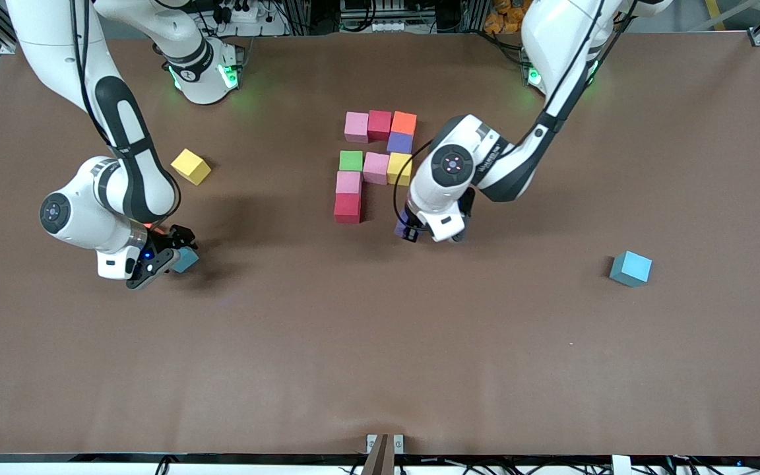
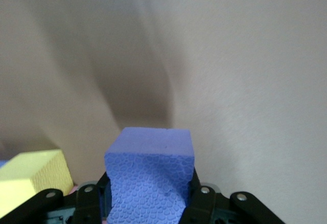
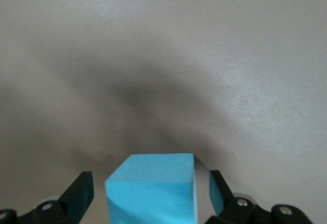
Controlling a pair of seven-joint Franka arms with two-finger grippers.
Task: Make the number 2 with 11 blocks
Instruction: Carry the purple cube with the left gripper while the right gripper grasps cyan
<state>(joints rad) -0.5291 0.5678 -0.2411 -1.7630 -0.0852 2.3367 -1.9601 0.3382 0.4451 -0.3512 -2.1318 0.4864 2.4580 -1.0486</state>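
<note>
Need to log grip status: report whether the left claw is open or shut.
Shut. The left claw pinches a purple block, its fingers pressed against the block's sides.

I see nine matte foam cubes (image 1: pixel 375 155) touching mid-table as a partial digit; a purple foam cube (image 2: pixel 150 175) is pinched in the left gripper (image 1: pixel 413 231); loose yellow (image 1: pixel 190 166) and teal (image 1: pixel 631 268) cubes lie well apart; another teal cube (image 3: pixel 153 188) sits between the right gripper's (image 1: pixel 172 254) parted fingers.

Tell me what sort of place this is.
Most likely a robotics lab bench. Two arms are bolted along one edge of a wide brown table, aluminium framing and cable bundles sit by their bases, and the only things laid out are small foam blocks.
</note>
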